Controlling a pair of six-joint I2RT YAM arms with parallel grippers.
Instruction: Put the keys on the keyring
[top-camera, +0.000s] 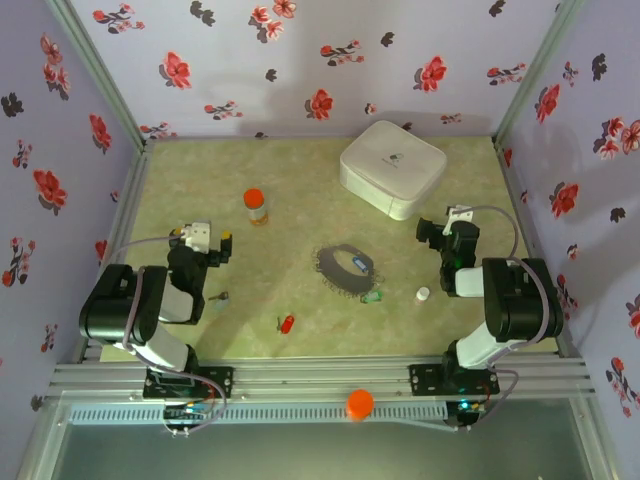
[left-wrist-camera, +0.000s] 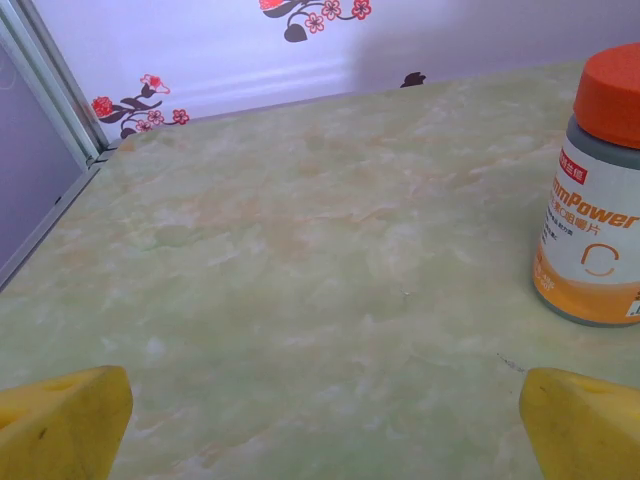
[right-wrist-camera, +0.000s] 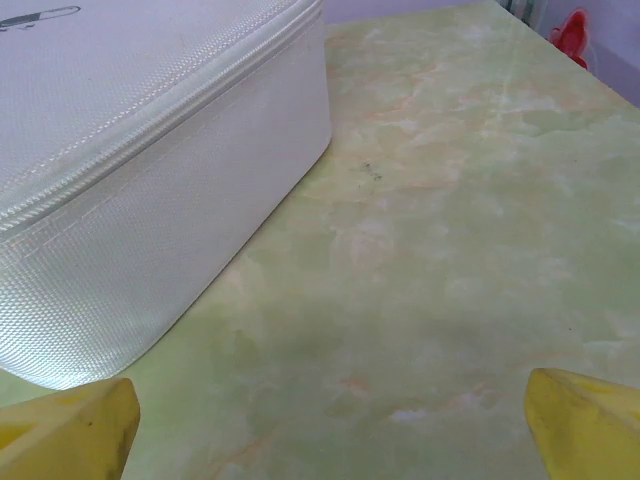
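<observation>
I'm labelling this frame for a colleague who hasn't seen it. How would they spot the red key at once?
Start at the big white case at the back, then drop to the dark keyring mid-scene. The red key lies alone, nearer the front and left of that loop. The green key and blue key sit at the loop itself.

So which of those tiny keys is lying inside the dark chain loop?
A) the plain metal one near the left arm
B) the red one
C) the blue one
C: in the top view the blue key sits within the keyring, while the red key lies apart from it, nearer the arms.
</observation>
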